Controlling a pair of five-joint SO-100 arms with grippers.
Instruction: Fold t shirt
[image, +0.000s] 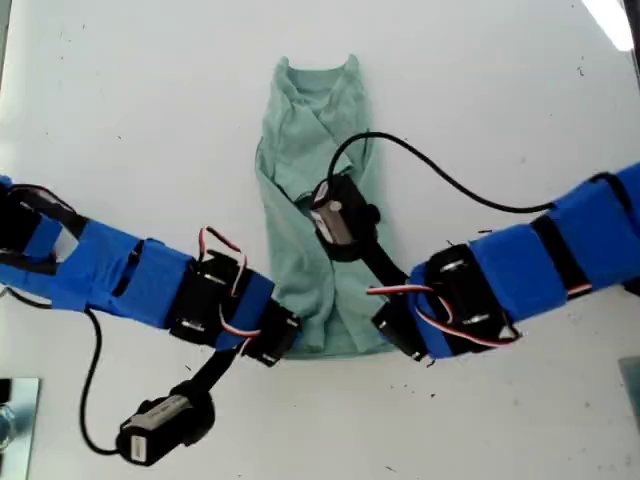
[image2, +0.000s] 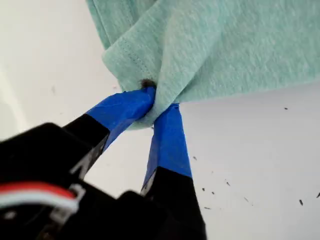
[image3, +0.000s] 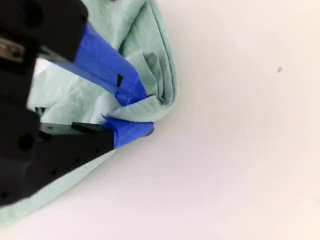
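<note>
Both arms are wrapped in bright blue tape over long segments, with black motor blocks at the joints. Thin red, white and black wires are looped beside these blocks, and a thick black cable (image: 440, 175) is seen leading to a wrist camera. The fingertips (image2: 167, 137) of my first gripper (image2: 159, 107) are covered in blue tape above black plastic. The same blue tips are seen on my second gripper (image3: 135, 111).

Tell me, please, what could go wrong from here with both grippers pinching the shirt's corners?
My first gripper pinches only a small bunch of the t shirt, so the fabric could slip out. My second gripper grips several layers at once; lifting might drag the fold askew.
</note>
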